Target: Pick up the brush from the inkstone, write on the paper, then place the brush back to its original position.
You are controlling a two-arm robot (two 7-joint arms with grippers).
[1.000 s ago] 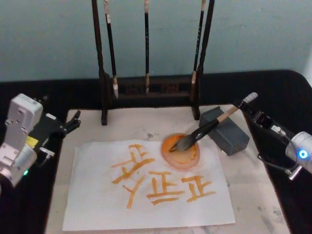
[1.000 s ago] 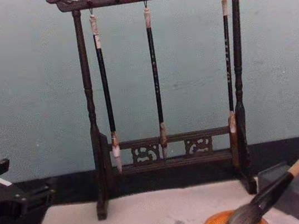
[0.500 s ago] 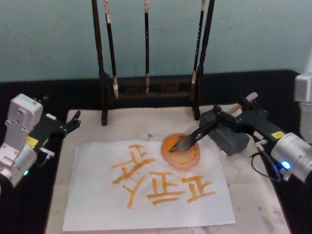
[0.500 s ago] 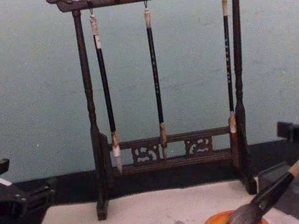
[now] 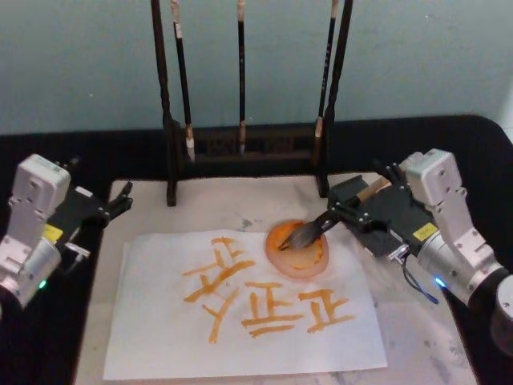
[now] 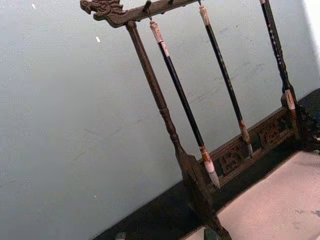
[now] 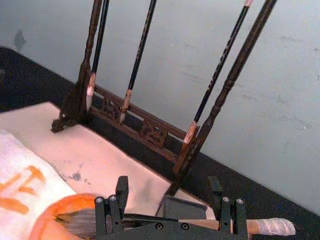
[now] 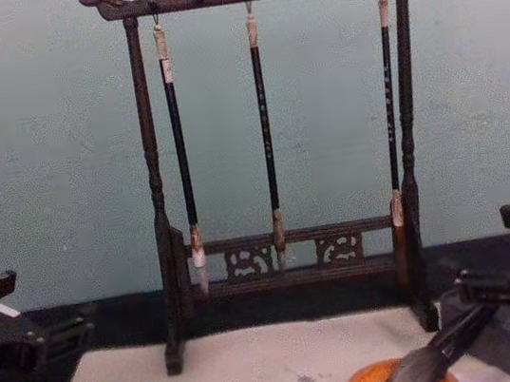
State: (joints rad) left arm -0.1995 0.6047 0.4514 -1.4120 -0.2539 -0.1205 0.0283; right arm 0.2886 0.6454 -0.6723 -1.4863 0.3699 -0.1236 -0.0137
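Observation:
The brush [image 5: 317, 228] lies with its tan handle across the grey inkstone [image 5: 375, 241] and its bristles in a round orange dish [image 5: 298, 250]. My right gripper [image 5: 365, 196] is open over the inkstone, its fingers straddling the handle without closing on it. In the right wrist view the two fingers [image 7: 116, 200] stand wide apart in front of the brush [image 7: 205, 224]. The chest view shows the gripper [image 8: 485, 253] just above the slanted brush [image 8: 446, 343]. The white paper [image 5: 160, 341] carries several orange strokes. My left gripper [image 5: 119, 200] is parked open at the mat's left edge.
A dark wooden rack [image 5: 240, 148] with three thin hanging brushes stands at the back of the beige mat [image 5: 417, 337], close behind the inkstone. The rack [image 8: 268, 150] rises well above the gripper. Black table surrounds the mat.
My right arm has swung in from the right edge and its open gripper now sits over the brush handle on the inkstone. The brush and the left arm have stayed put.

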